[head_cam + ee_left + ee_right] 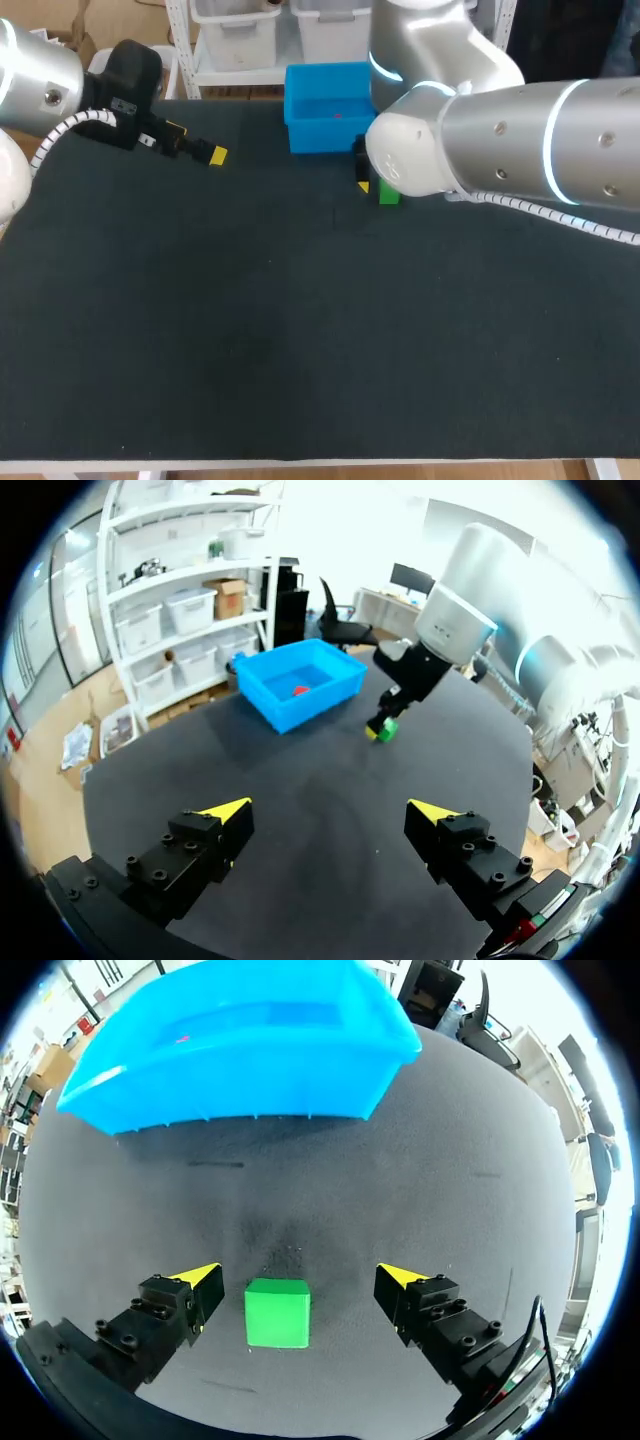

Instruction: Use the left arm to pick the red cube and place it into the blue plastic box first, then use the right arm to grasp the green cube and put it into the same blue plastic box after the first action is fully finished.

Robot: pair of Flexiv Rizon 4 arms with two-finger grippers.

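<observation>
Green cube (277,1312) sits between the right gripper's (297,1274) spread fingers. Red cube (300,691) lies in the box (318,706); left gripper (331,808) gapes wide too.

red cube (300,691) inside the blue plastic box (264,703), right gripper (380,729) down at the green cube (390,727)

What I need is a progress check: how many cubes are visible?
2. The red cube lies inside the blue plastic box; the green cube sits on the table between the right gripper's open jaws, untouched. None seem hidden.
</observation>
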